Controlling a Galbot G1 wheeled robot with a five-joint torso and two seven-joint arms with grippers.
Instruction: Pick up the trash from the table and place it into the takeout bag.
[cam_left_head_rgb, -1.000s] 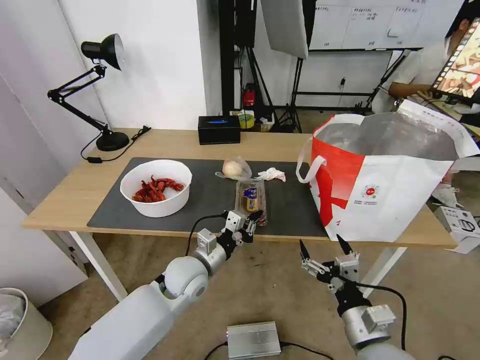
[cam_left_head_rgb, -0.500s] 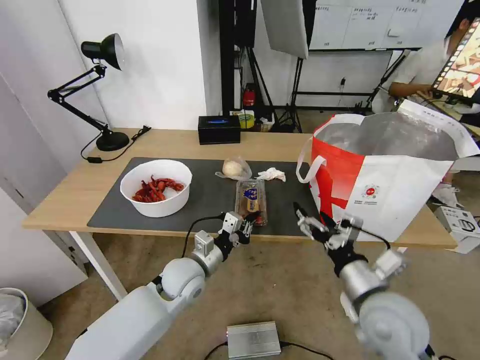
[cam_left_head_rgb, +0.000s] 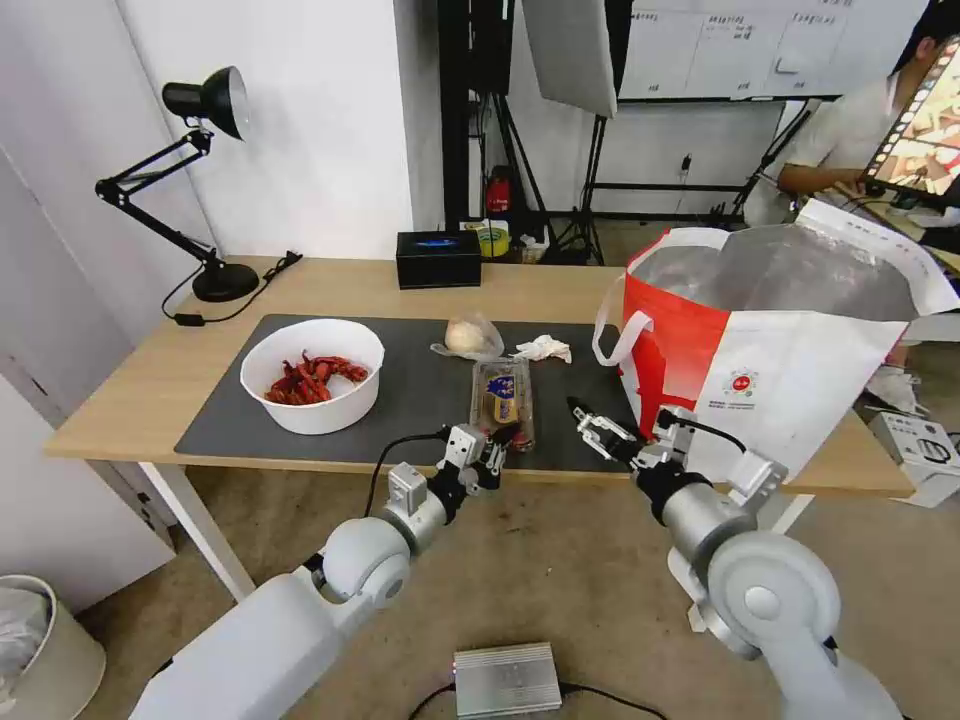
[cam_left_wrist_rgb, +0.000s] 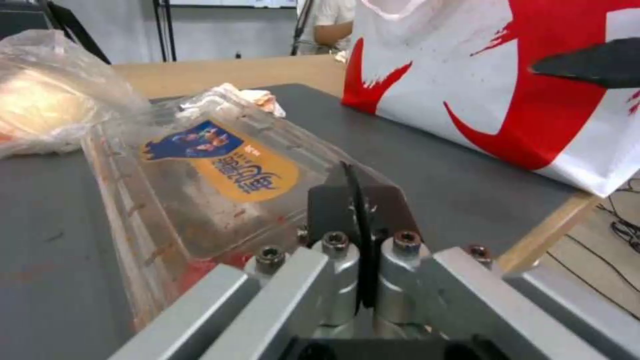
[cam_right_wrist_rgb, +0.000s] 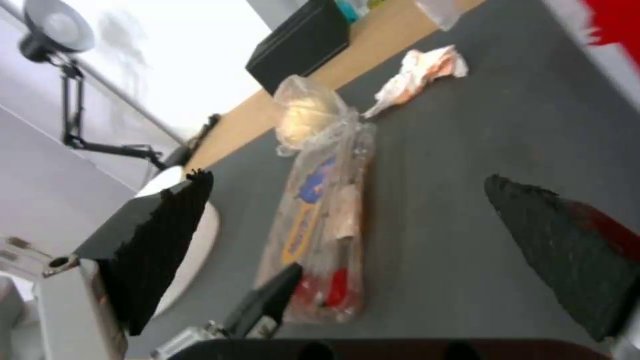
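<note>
Left gripper (cam_left_head_rgb: 503, 440): fingers pressed together at the near end of the clamshell box (cam_left_head_rgb: 502, 398); whether the box edge was pinched couldn't be told.
Clamshell box: laid flat on the mat (cam_left_head_rgb: 420, 395), still on the table (cam_left_head_rgb: 130, 385).
Right gripper (cam_left_head_rgb: 612, 428): spread wide just beside the box, probably for help.
Takeout bag (cam_left_head_rgb: 780, 390): stood open at the right, ready for trash.

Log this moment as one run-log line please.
left gripper: shut at clamshell box near end | right gripper: open over mat beside takeout bag
</note>
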